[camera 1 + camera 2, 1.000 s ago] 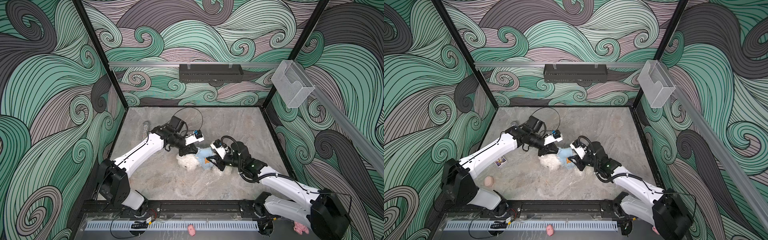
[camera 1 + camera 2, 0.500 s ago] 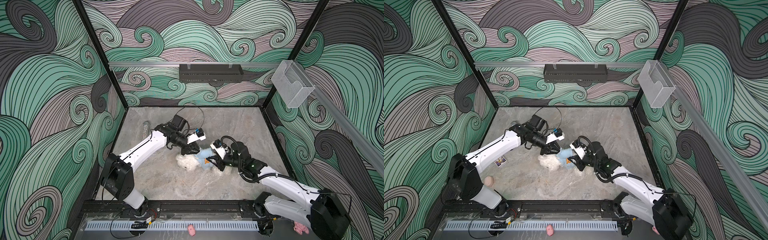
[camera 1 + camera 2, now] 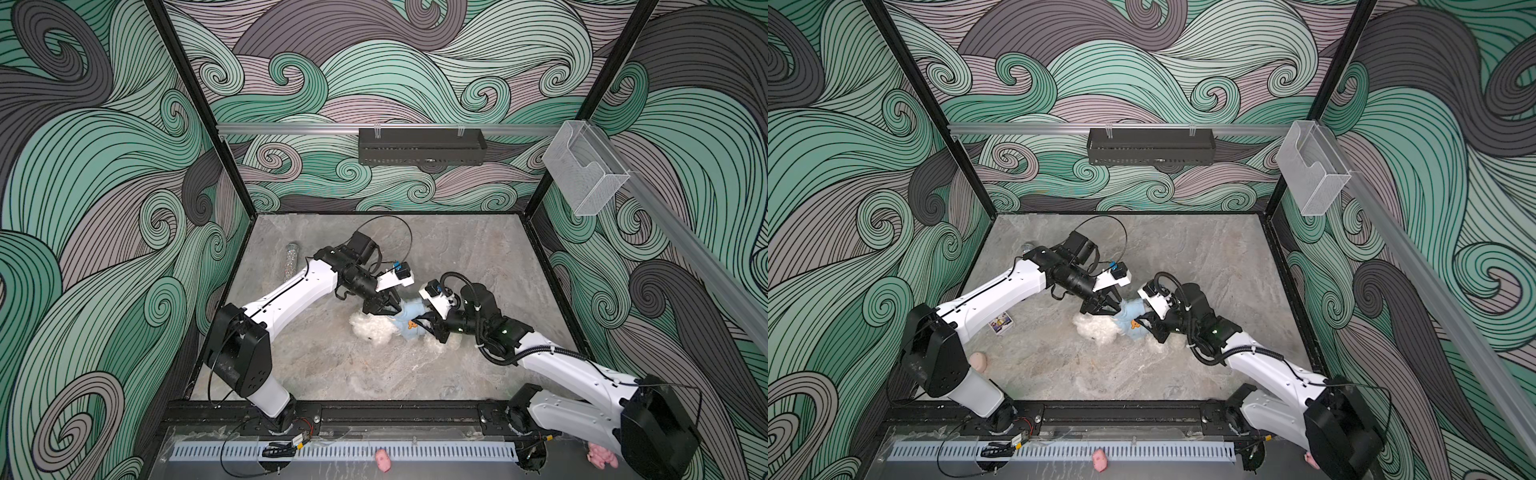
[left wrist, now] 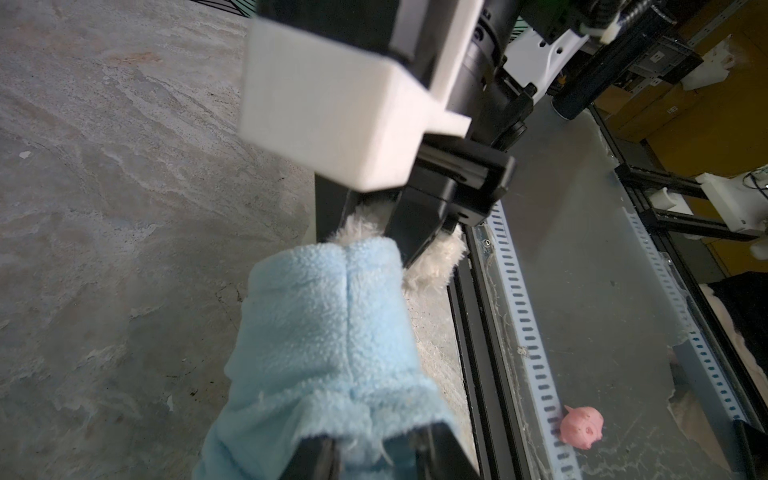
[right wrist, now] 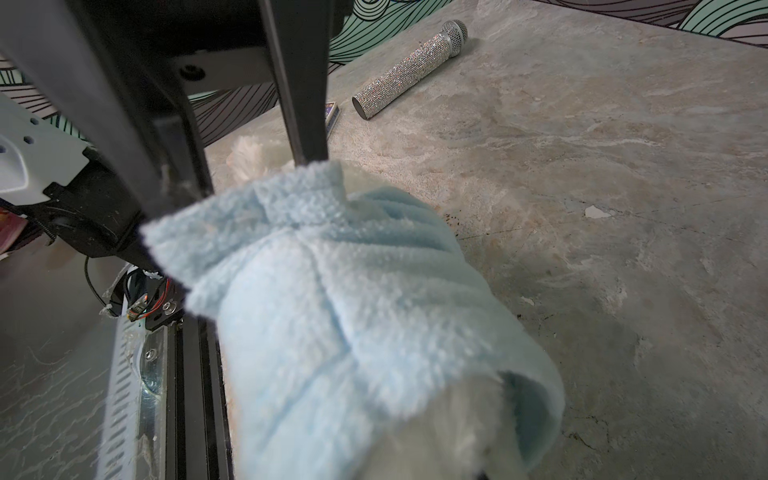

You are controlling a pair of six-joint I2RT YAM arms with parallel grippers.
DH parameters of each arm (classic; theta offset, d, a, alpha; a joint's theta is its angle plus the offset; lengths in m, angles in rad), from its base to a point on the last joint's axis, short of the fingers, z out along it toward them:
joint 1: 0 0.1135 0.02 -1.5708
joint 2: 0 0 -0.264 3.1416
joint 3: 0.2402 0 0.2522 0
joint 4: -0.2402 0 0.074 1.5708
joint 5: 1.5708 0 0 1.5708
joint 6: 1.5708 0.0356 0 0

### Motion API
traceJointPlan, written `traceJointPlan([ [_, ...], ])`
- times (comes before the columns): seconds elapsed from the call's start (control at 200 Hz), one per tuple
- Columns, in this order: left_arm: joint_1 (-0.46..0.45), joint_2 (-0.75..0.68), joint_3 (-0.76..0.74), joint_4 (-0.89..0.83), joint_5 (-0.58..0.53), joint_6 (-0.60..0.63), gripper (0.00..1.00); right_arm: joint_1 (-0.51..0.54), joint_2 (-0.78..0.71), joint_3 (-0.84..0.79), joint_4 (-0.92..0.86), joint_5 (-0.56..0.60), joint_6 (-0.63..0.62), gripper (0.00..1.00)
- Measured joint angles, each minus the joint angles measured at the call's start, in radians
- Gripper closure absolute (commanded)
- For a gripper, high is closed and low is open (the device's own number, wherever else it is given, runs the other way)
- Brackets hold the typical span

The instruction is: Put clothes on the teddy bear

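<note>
Held above the tabletop (image 3: 457, 249), the bear (image 3: 370, 330) is partly inside a blue garment (image 3: 409, 318). The left claw (image 3: 386, 311) stands parted at the garment's edge. The right claw (image 3: 424, 326) is clenched on the bear.

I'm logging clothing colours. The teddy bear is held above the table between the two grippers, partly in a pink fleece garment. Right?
Not quite: the fleece garment is light blue, not pink, clearest in the left wrist view. The rest stands: the teddy bear is held above the table between the left gripper and the right gripper.
</note>
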Motion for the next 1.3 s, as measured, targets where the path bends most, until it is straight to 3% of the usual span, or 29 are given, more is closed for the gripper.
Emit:
traceJointPlan([
  [0.135, 0.000, 0.000, 0.000, 0.006, 0.015, -0.003, 0.63, 0.000, 0.009, 0.005, 0.009, -0.003, 0.005, 0.90],
  [0.385, -0.007, 0.000, -0.029, 0.103, -0.002, -0.085, 0.72, 0.000, 0.023, 0.015, 0.020, -0.011, 0.048, 0.91],
  [0.891, -0.044, 0.050, -0.046, 0.225, 0.018, -0.193, 0.61, 0.000, 0.025, 0.015, 0.036, 0.005, 0.145, 0.91],
  [1.021, -0.064, 0.084, -0.045, 0.238, 0.014, -0.196, 0.72, 0.000, 0.025, 0.015, -0.009, 0.021, 0.151, 0.91],
  [1.126, -0.074, 0.106, -0.045, 0.275, 0.014, -0.233, 0.87, 0.000, 0.025, 0.015, -0.029, 0.044, 0.156, 0.93],
  [1.176, -0.075, 0.107, -0.045, 0.296, 0.012, -0.269, 1.00, 0.000, 0.025, 0.015, -0.031, 0.067, 0.160, 0.94],
  [1.301, -0.074, 0.084, -0.082, 0.417, -0.002, -0.388, 1.00, -0.006, 0.011, 0.013, -0.027, 0.136, 0.163, 0.96],
])
